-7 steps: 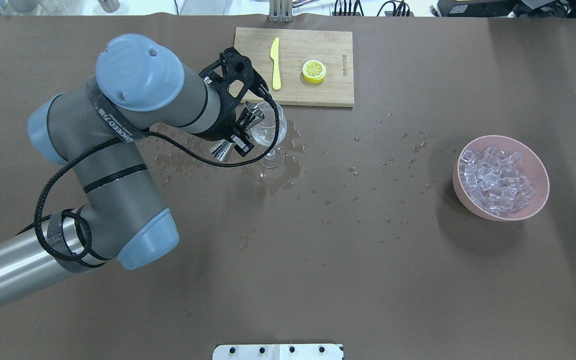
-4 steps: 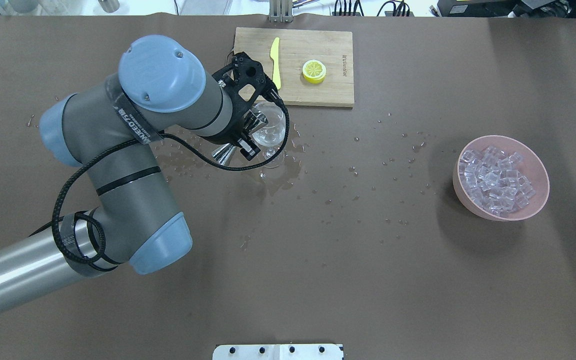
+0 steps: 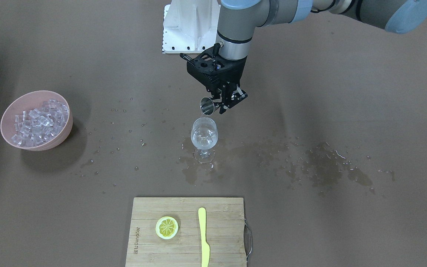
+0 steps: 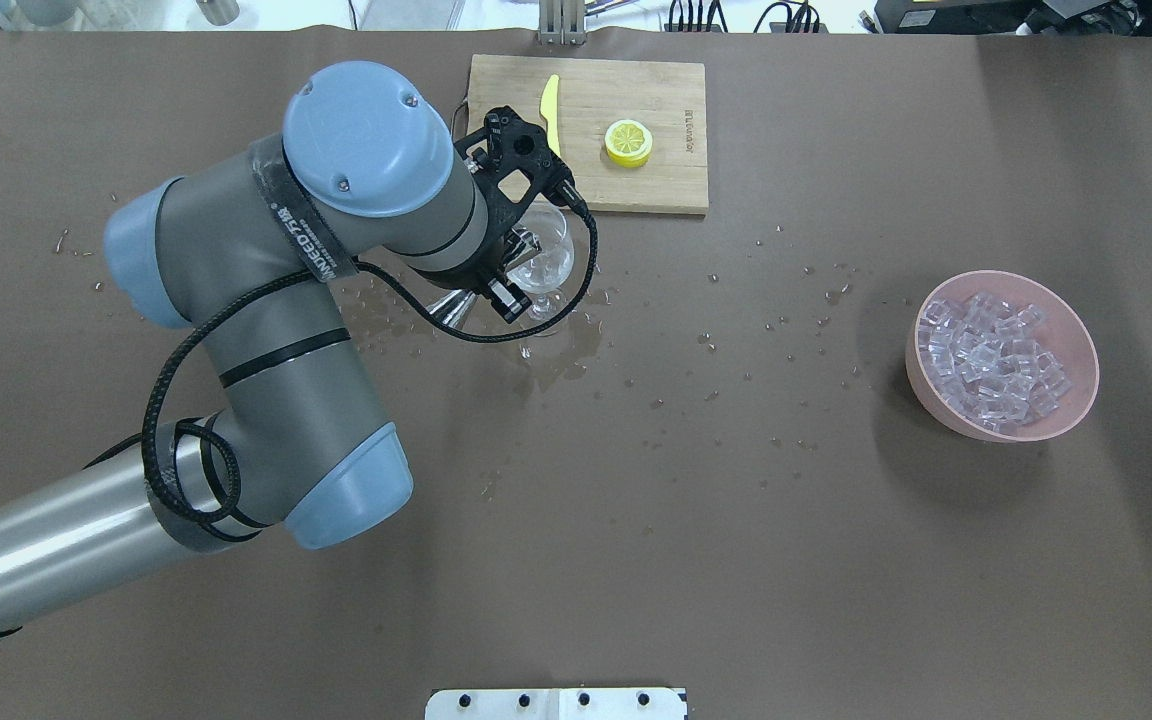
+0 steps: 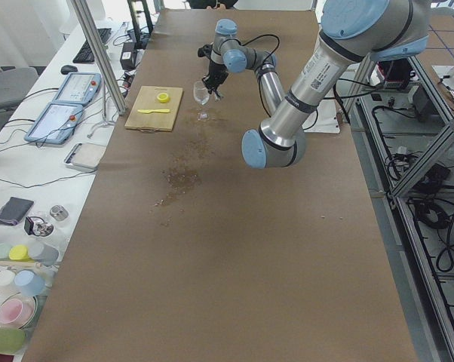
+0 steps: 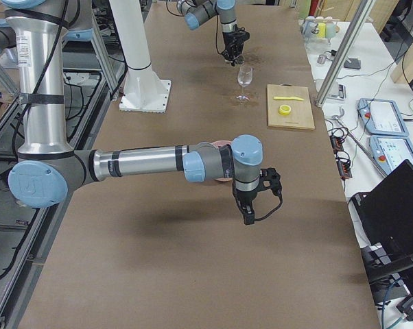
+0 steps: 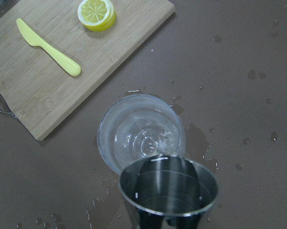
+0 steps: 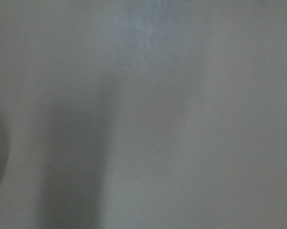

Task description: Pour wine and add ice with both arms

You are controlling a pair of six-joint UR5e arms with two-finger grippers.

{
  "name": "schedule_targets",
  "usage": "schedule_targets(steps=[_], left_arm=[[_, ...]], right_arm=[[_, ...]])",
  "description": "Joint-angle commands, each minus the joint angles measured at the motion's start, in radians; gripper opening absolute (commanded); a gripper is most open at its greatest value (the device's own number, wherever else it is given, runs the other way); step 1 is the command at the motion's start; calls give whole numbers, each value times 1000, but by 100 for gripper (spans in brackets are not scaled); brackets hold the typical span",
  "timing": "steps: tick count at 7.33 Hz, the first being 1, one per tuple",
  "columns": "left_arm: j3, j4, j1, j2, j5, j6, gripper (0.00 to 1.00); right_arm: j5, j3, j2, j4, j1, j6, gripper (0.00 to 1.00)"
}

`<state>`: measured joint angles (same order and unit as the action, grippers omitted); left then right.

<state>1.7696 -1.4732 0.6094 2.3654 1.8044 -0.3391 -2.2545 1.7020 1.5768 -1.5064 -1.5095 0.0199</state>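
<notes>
Wine jigger (image 3: 209, 105) tipped sideways, mouth near glass (image 3: 204, 138)

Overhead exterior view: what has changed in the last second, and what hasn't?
The left arm swung to the view's right a little, but the left gripper, jaws shut on the steel double-cone jigger, stayed nearly in place over the clear stemmed glass. The glass, pink bowl of ice cubes and wooden cutting board stayed put.
</notes>
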Motion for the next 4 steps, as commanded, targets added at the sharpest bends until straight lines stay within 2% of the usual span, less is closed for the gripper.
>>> schedule_targets(steps=[1,4], left_arm=[[-15,14,1,8,1,0,0],[-25,155,0,81,0,57,0]], right_arm=[[0,-1,0,0,0,0,100],[0,-1,0,0,0,0,100]])
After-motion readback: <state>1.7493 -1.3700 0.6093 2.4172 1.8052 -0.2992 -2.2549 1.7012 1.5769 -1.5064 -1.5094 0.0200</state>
